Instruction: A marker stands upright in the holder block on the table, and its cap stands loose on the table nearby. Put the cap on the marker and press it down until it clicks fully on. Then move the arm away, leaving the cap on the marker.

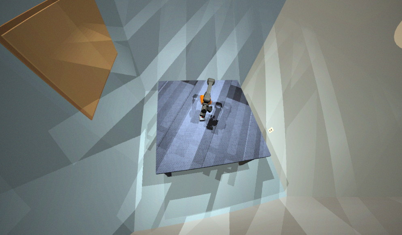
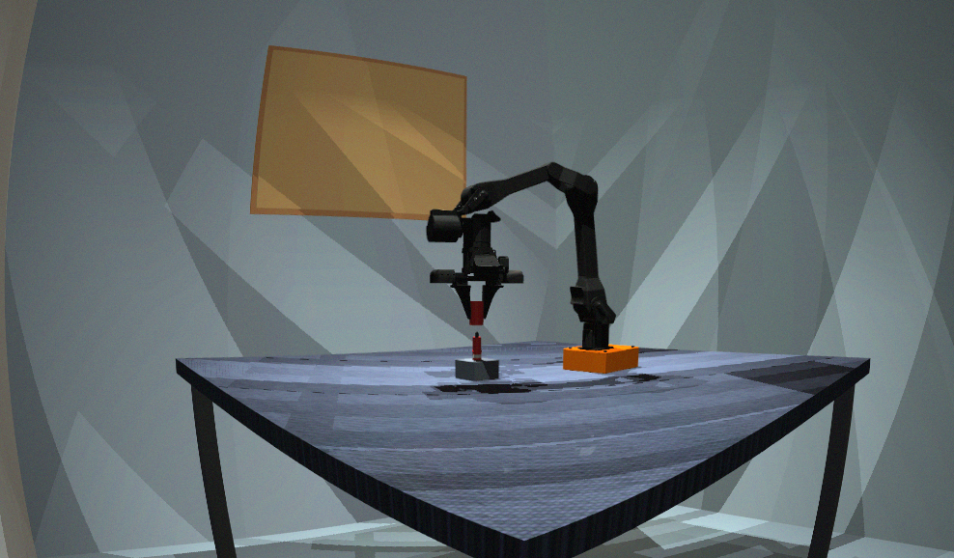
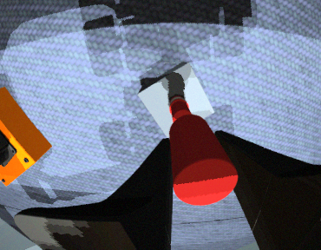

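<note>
The gripper (image 2: 475, 304) is clamped on the red cap (image 2: 475, 313), suspended directly above the upright marker (image 2: 476, 345) in the holder block (image 2: 476, 368), aligned for vertical descent.

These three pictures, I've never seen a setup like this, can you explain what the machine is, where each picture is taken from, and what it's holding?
The machine is a black robot arm bolted to an orange base on a table. One picture looks down from high above the table, one looks from the side at table height, and one comes from a camera on the arm's wrist, looking down past its claw.

On the table sits a small grey holder block with a marker standing upright in it.

The claw is shut on the red cap. In the side view the cap hangs straight above the marker with a gap between them, so it is not on yet. The wrist view shows cap and marker nearly in line.
</note>
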`<state>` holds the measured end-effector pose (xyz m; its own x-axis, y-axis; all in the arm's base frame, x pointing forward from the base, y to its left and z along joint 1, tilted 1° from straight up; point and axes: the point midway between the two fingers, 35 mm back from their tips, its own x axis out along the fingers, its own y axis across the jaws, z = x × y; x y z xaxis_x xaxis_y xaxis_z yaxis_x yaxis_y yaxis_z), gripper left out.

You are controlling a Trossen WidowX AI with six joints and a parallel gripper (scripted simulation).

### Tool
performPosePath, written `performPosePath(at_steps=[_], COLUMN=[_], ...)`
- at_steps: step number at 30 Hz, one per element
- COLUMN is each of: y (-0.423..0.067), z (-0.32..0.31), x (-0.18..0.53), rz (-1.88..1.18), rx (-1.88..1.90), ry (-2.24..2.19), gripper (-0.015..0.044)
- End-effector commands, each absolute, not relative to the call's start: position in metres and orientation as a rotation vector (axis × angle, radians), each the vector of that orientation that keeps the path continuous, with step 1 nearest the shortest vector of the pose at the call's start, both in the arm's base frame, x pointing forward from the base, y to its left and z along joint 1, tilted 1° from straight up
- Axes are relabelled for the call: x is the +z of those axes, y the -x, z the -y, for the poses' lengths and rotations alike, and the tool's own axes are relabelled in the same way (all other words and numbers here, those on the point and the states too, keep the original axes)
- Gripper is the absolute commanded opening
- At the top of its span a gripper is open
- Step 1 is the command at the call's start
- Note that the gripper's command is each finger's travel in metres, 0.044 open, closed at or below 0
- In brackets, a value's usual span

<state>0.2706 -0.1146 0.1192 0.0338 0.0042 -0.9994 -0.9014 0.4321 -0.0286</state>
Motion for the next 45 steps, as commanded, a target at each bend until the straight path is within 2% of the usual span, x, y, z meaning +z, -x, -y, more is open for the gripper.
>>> performPosePath(at_steps=[1, 42, 45], y=[-0.27, -0.27, -0.272], z=[0.115, 0.114, 0.114], x=[0.116, 0.059, 0.064], rz=[-1.358, -1.358, -1.348], rx=[0.865, 0.865, 0.855], ry=[0.882, 0.882, 0.888], gripper=[0.0, 0.0, 0.0079])
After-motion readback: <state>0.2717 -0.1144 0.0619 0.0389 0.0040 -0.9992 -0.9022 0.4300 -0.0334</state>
